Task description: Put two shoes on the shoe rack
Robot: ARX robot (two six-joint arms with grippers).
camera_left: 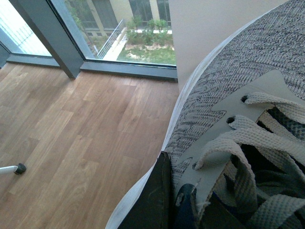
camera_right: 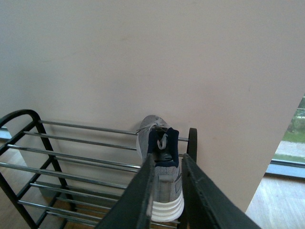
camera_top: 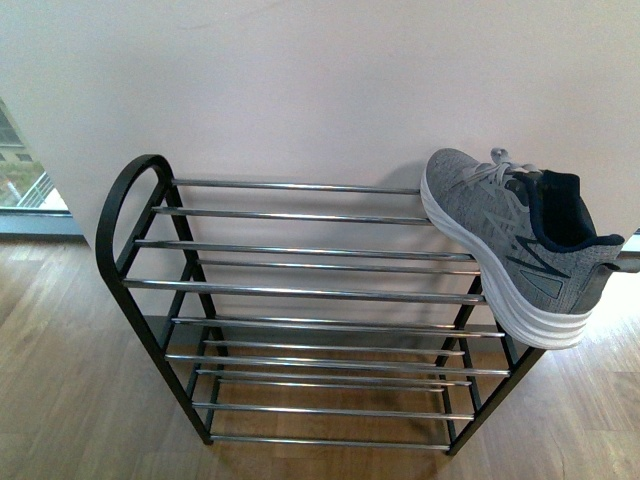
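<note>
Right gripper [camera_right: 167, 161] apart; first sneaker [camera_top: 510, 240] just ahead on rack [camera_top: 125, 200], heel overhanging front bar [camera_top: 300, 291]. Could tip off if nudged. Left gripper [camera_left: 176, 205] clamped on second sneaker [camera_left: 228, 95].

Sneaker [camera_top: 500, 235] on rack [camera_top: 300, 291] top tier, right end, heel seemingly overhanging

You get no readable txt here: no brand, no. or label shows on the grey sneaker [camera_top: 505, 235], the second sneaker [camera_left: 228, 95] seen close-up, or the shoe rack [camera_top: 300, 290].
</note>
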